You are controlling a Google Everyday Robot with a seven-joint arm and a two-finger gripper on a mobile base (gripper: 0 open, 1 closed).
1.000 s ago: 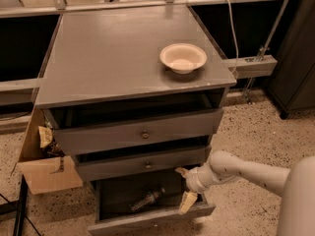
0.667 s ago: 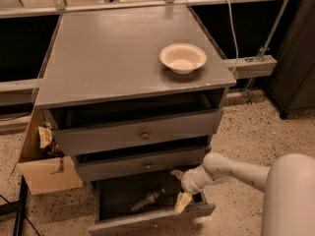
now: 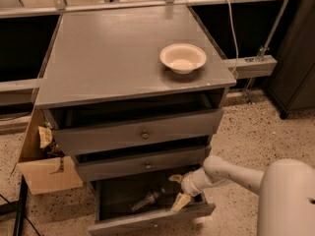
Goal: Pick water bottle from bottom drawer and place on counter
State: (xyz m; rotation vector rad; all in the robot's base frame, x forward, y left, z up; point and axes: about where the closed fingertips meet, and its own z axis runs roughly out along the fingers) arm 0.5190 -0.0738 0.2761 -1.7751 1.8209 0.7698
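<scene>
**One bottle lay in the drawer**

We saw it on its side in the open bottom drawer, below the counter's front edge. Our gripper hung under the front right corner, fingers spread, right of the bottle and not touching it. A bowl sat near the right edge.

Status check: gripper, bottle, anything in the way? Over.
Gripper jaws open, at right side of open bottom drawer. Water bottle lying on drawer floor, apart from gripper, not grasped. Nothing between them.
</scene>
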